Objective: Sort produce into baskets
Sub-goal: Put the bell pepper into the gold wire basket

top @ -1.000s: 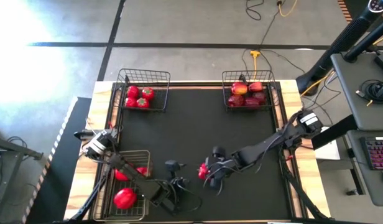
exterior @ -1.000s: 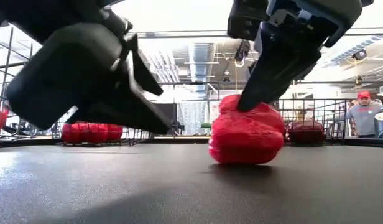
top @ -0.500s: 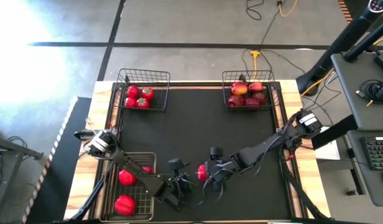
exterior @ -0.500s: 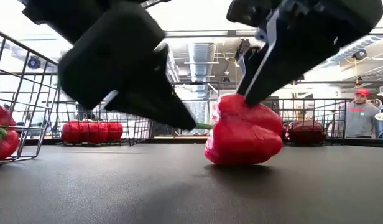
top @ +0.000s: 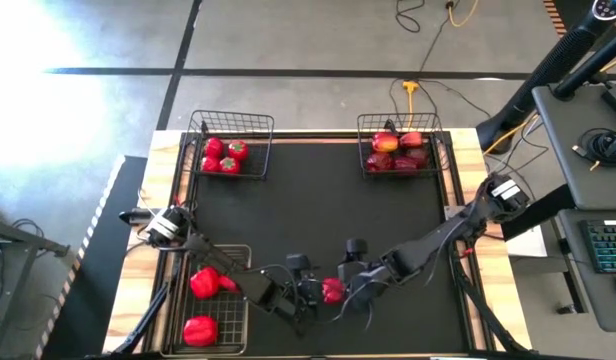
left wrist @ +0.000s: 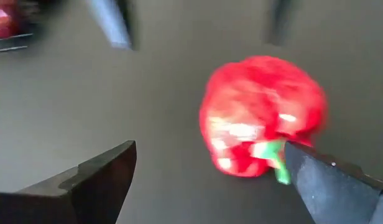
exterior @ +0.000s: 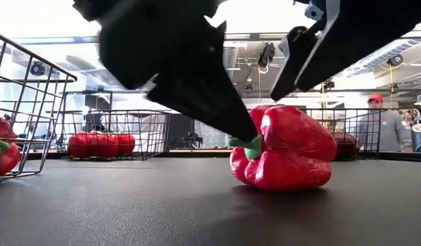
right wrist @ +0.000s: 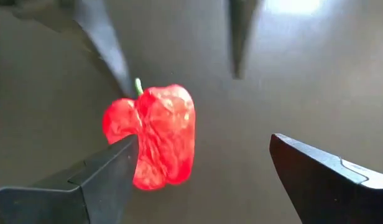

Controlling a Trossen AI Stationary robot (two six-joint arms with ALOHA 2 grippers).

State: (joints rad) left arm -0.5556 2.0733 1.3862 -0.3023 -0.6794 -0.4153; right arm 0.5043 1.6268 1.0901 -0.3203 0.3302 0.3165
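Low view: a red bell pepper (exterior: 283,148) is flanked near the tabletop's front edge by the wide-open left gripper (top: 310,297) and the wide-open right gripper (top: 350,296).

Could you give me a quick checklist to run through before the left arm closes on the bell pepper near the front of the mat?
1. Left gripper open: ok, its fingers stand wide apart.
2. Bell pepper resting on the black mat, not held: ok.
3. Pepper centred between the left fingers: not ok, it sits toward one finger, its green stem near that tip.
4. Right gripper released: ok, its fingers are open, with the pepper beside one of them.
5. Right gripper clear of the pepper: not ok, both grippers crowd it.
6. Room in the front-left basket: ok, three red items, space left.
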